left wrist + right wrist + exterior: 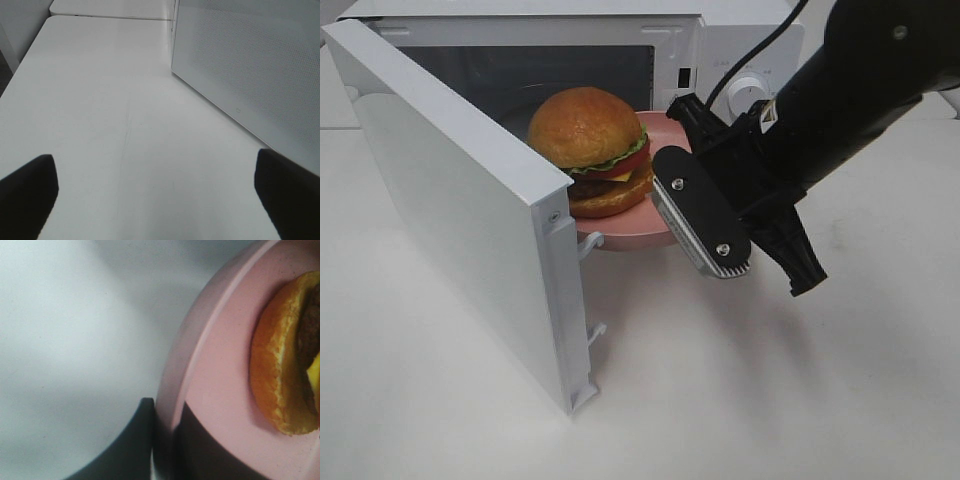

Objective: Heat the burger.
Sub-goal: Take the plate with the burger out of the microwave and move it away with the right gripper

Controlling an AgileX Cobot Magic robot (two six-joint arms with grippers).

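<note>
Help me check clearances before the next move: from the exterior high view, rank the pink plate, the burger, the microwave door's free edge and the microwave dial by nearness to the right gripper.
1. Pink plate: clamped by the right gripper.
2. Burger: on the plate, just left.
3. Microwave dial and door's free edge: behind above, and lower left; too close to call.

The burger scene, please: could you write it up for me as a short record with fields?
burger: sits on the pink plate, at the microwave's mouth
pink plate: rim pinched by the right gripper
microwave: door swung wide open
left gripper: open, empty, over bare table beside the microwave
task state: burger not yet fully out, door not closed
</note>
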